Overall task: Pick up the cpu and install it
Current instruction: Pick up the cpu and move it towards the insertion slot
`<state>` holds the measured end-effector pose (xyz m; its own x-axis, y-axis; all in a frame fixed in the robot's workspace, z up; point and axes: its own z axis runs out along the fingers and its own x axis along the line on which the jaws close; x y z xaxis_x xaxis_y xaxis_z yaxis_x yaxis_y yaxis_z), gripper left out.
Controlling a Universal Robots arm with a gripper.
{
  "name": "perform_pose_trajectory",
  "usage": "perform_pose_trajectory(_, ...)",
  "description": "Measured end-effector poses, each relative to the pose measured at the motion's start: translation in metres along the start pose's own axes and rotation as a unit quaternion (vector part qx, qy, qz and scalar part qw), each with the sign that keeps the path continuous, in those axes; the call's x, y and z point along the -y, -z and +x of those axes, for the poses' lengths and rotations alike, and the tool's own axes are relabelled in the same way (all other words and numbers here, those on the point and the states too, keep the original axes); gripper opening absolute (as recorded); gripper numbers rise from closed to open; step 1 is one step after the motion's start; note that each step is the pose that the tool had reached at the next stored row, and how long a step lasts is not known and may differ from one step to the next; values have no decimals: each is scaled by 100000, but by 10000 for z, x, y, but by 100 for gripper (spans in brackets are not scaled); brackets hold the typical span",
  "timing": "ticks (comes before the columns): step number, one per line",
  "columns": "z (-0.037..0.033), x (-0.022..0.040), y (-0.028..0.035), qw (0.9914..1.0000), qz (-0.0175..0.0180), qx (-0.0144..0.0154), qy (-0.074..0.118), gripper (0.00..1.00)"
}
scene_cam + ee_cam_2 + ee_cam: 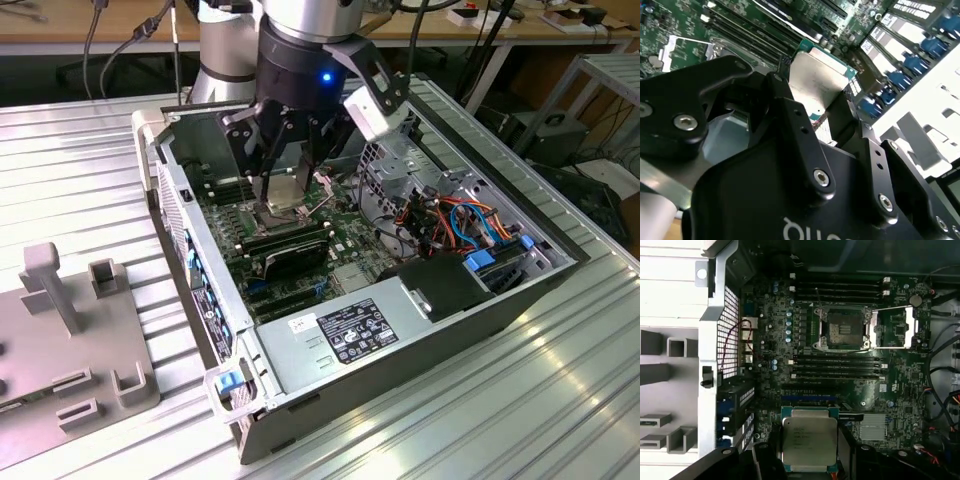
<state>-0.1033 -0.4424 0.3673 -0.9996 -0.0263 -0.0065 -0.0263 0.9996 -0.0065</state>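
The cpu (809,439), a flat square chip with a dull grey top on a green edge, hangs level between my gripper's black fingers (790,117), which are shut on its two sides. In the exterior view the gripper (284,192) holds the cpu (282,188) low over the motherboard (340,240) inside the open computer case. The metal-framed socket (842,329) lies open on the board, its hinged frame (895,327) folded out to one side. In the first wrist view the cpu sits a short way off from the socket, over the expansion slots.
Long black memory slots (837,365) flank the socket. A power supply (350,335) and bundled coloured cables (470,220) fill the case's side on the exterior view's right. The case wall (185,240) rises beside the board. A grey fixture (70,330) stands on the ribbed table.
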Motion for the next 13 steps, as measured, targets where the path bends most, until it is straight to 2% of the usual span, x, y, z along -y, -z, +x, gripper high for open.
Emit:
perform_pose_trajectory(4,-104,3,-2,100000,2,2,-3,55)
perform_pose_trajectory(7,-234,6,-3,100000,4,-1,5,55)
perform_pose_trajectory(9,-281,8,-4,100000,6,0,-1,55)
perform_pose_trajectory(12,-404,11,-6,100000,1,-2,-1,55)
perform_pose_trajectory(13,-422,12,-6,100000,4,0,1,55)
